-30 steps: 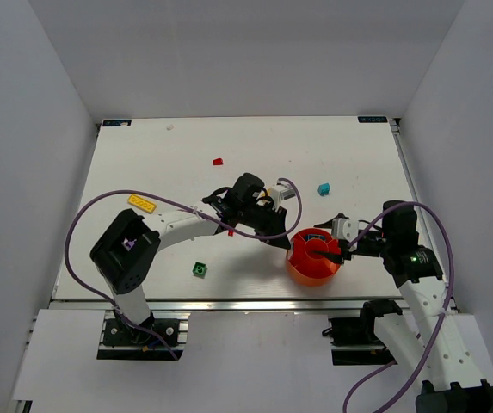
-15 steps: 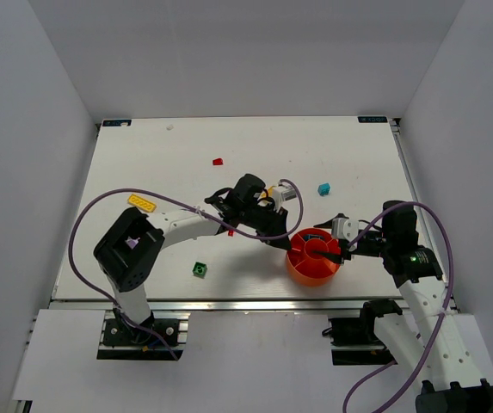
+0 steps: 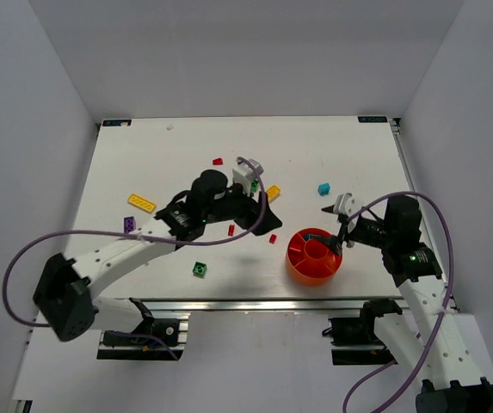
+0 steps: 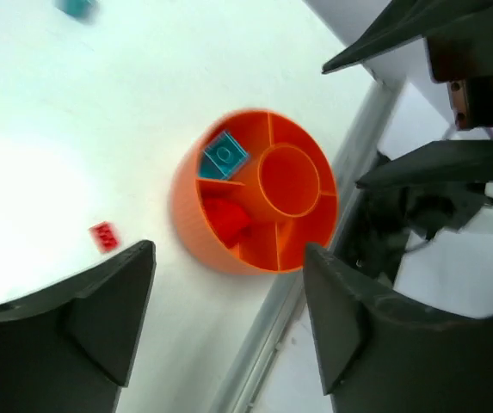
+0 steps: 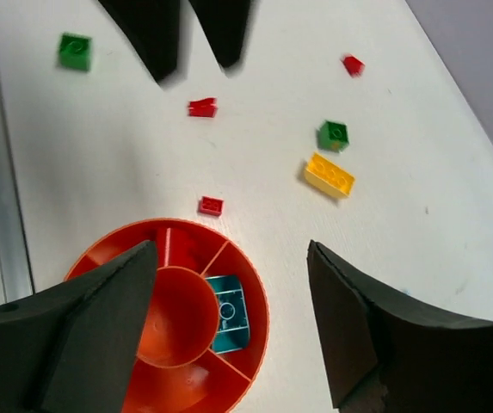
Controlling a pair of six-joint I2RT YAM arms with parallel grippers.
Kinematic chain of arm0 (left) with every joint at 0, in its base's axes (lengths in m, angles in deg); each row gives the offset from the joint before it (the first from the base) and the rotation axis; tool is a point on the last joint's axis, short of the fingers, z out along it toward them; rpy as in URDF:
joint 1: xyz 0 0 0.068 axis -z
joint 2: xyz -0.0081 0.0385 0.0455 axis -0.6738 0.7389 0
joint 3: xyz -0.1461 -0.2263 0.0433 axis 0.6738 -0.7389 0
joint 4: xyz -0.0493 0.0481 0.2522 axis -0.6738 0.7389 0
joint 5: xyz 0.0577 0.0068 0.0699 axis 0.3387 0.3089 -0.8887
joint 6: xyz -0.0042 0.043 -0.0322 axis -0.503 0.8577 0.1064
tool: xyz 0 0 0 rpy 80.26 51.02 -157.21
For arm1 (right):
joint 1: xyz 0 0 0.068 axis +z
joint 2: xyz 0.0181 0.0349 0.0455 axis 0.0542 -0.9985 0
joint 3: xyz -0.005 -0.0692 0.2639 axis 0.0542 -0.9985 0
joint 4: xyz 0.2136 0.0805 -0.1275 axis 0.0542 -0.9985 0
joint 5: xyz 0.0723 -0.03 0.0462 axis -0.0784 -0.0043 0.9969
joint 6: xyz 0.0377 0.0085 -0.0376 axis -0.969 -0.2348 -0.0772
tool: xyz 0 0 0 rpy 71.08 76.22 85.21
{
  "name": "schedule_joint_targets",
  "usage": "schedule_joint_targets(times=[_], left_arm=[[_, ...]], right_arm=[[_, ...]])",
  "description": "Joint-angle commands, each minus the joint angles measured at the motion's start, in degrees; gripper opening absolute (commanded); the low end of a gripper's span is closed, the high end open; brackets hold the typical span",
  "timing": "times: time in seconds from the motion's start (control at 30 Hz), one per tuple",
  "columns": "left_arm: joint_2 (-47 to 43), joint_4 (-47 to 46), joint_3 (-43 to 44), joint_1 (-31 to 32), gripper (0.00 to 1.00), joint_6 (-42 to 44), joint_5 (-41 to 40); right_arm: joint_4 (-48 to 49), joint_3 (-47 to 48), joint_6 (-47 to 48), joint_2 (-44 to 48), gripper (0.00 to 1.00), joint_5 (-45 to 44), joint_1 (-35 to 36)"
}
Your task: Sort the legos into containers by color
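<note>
With fingers now spread and empty, the left gripper [image 4: 229, 254] is drawn back leftward from the tray [image 4: 186, 228]. A red lego [image 4: 224, 219] is seen in one wedge (presumably just released). The right gripper [image 5: 231, 249] is held spread above the rim. A loose red brick [image 5: 210, 206] lies just beside it, with open table [image 3: 143, 155] beyond.

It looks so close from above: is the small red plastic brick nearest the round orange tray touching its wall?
Apart. The right wrist view shows bare white table between the small red plastic brick and the rim of the round orange tray.
</note>
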Motion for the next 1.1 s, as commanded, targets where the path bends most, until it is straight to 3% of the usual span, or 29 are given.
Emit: schedule_joint_targets(times=[0.0,0.03,0.07,0.17,0.3,0.37,0.4,0.43,0.5,0.53,0.6,0.7,0.77,0.87,1.0,1.07], left_arm=[[-8.7,3.6,-3.7,-0.8,0.9,-4.3,-16.3],[-9.8,7.7,-4.0,-0.8,0.97,-5.4,-18.9],[-10.8,10.2,-4.5,-0.8,0.98,-5.9,-21.4],[-14.2,19.6,-5.1,-1.3,0.98,-8.2,-33.8],[-18.7,24.5,-7.9,-1.3,0.97,-6.9,-43.3],[-20.0,24.6,-10.1,-1.3,0.84,-6.8,-44.8],[-19.5,24.7,-10.6,-1.3,0.72,-6.8,-45.5],[-18.8,25.2,-10.9,-1.3,0.52,-7.3,-46.7],[-15.7,25.5,-10.6,-1.3,0.43,-7.6,-47.5],[-14.8,24.6,-10.6,-1.3,0.41,-7.3,-47.5],[-12.1,23.5,-10.3,-1.3,0.42,-6.7,-46.4],[-6.7,23.3,-6.8,-1.3,0.62,-5.1,-44.9],[-3.7,24.7,-3.3,-1.3,0.72,-3.0,-45.3],[-1.7,24.0,-2.6,-1.3,0.77,-0.1,-46.2],[-8.3,20.0,-7.0,-1.3,0.83,4.2,-46.1],[-11.9,19.1,-9.1,-1.3,0.87,5.7,-45.9]], right_arm=[[12.2,0.9,-19.5,-1.0,0.79,-14.6,-0.3],[13.4,2.0,-22.8,-1.7,0.87,-19.0,-0.4],[14.0,2.9,-25.1,-3.8,0.89,-23.5,-0.4],[9.7,10.4,-30.3,-12.2,0.89,-34.6,-0.4],[3.1,17.3,-33.5,-21.1,0.89,-34.7,-0.4],[5.0,16.8,-34.9,-22.1,0.88,-34.2,-0.3],[6.2,17.1,-35.4,-22.5,0.86,-34.4,-0.3],[6.2,17.6,-35.9,-23.2,0.79,-34.6,-0.4],[4.5,20.7,-36.2,-26.1,0.66,-35.8,-0.4],[3.9,21.6,-36.2,-27.2,0.52,-36.1,-0.4],[3.1,23.9,-36.2,-30.1,0.42,-36.1,-0.4],[2.8,26.0,-37.4,-34.0,0.37,-36.8,-0.6],[1.9,27.1,-38.1,-38.0,0.43,-39.0,-0.8],[-0.6,31.0,-37.7,-44.5,0.62,-40.3,-1.4],[-3.9,36.7,-35.2,-52.5,0.84,-39.8,-2.3],[-6.0,40.0,-33.7,-57.4,0.88,-39.8,-2.4]])
